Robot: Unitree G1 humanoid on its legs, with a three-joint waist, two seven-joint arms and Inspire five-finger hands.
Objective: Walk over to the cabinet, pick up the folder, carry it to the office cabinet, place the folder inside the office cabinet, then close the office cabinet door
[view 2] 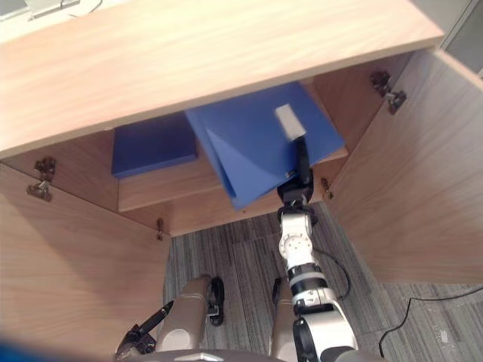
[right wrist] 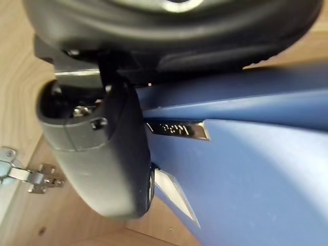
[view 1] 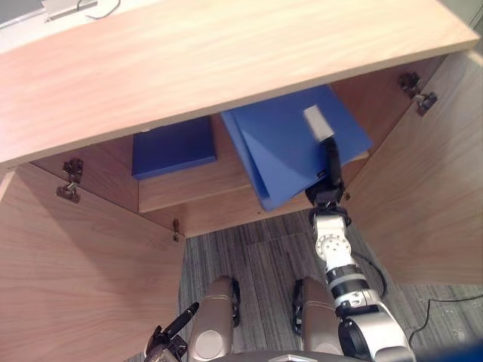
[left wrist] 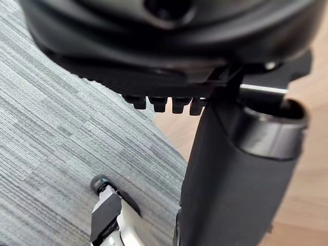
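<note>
Blue folder (view 1: 278, 143) gripped by right hand (view 1: 330, 167), open wooden cabinet (view 1: 226, 53)

Cabinet (view 1: 226, 53) light wood grain, matt; folder (view 1: 287, 151) smooth blue plastic, slight sheen; hinge (right wrist: 31, 174) shiny metal; floor (view 1: 256, 256) grey ribbed carpet; right hand (right wrist: 97, 154) glossy dark plastic

An office is indicated by a wood-laminate storage cabinet (view 1: 226, 53), which is seen with its doors (view 1: 83, 279) swung open. A blue folder (view 1: 287, 151) is seen in the right hand and a darker blue folder (view 1: 173, 147) on the cabinet's shelf. The floor is covered with grey striped carpet tiles (view 1: 256, 256), such as are laid in offices.
</note>
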